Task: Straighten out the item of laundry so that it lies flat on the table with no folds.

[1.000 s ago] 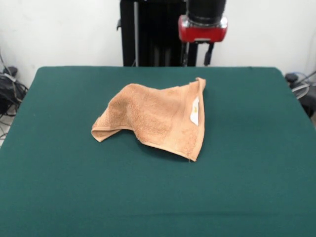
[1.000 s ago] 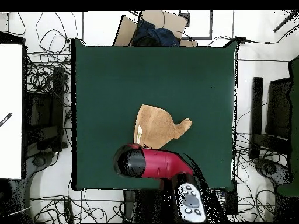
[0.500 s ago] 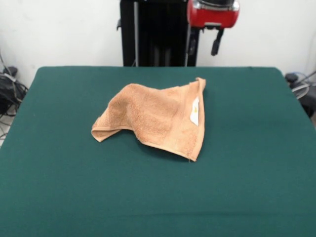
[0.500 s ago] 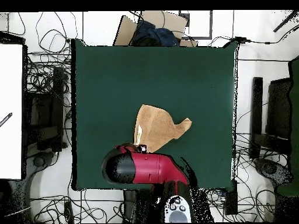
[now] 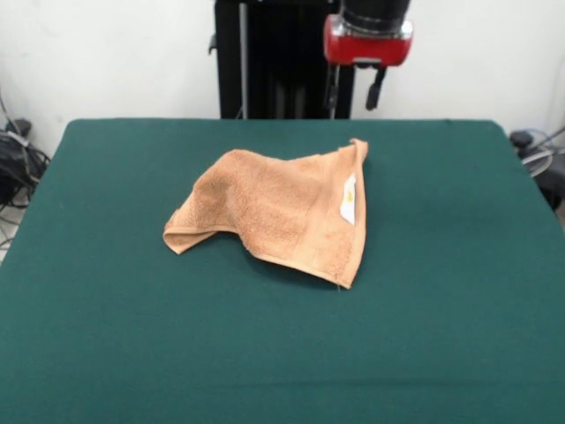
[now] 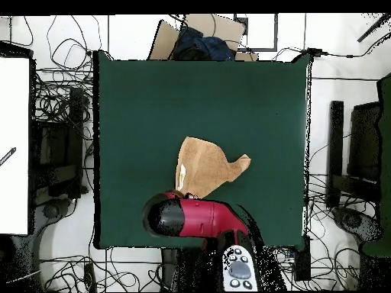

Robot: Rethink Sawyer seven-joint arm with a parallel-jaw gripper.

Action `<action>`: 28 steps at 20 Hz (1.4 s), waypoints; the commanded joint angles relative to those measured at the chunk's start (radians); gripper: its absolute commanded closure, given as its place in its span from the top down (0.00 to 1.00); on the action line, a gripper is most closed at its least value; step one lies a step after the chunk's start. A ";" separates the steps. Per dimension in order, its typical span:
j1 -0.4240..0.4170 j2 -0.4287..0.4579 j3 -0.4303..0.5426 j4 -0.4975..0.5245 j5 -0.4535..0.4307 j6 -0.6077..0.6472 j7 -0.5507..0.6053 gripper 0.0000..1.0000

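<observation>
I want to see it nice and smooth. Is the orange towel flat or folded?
Folded. The orange-tan terry towel lies bunched on the dark green table, one part doubled over, a corner sticking out.

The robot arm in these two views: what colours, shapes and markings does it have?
In the front view, the arm ends in a black cylinder on a red collar with a pale lower rim; dark gripper fingers hang below it. From overhead, it is a rounded red link with a black cap, joined to a black part carrying a grey panel of round buttons.
</observation>
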 commanded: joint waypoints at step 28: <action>0.011 0.176 0.000 -0.025 -0.039 -0.204 0.144 1.00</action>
